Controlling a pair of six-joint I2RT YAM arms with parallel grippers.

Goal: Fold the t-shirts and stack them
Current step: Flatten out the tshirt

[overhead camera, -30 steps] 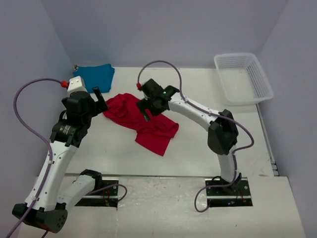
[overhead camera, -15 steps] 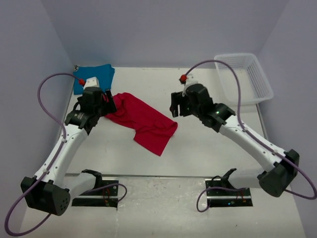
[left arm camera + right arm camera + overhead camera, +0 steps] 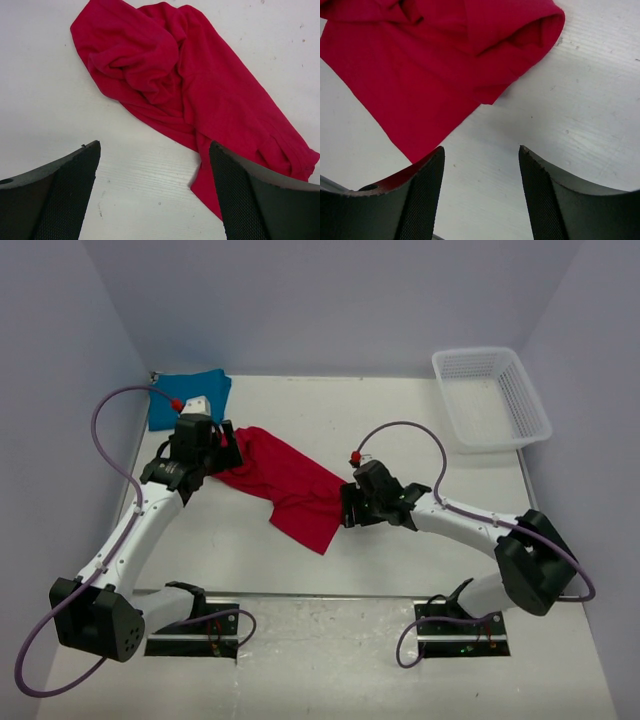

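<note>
Now the 2 arms have dropped to opposite ends of the crumpled red t-shirt (image 3: 285, 485) mid-table; left gripper (image 3: 222, 443) and right gripper (image 3: 345, 508) gape, empty, poised to grasp. The teal t-shirt (image 3: 187, 395) lies far-left.

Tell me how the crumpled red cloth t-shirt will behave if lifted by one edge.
Probably floppy: the crumpled red cloth t-shirt lies in soft folds. Lifted by an edge, its thin flat hem would likely drape. Pushed, it may bunch further.

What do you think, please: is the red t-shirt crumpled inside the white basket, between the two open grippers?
No: the top view shows the red t-shirt crumpled on the table, not in the basket, between the open left gripper and right gripper.
</note>
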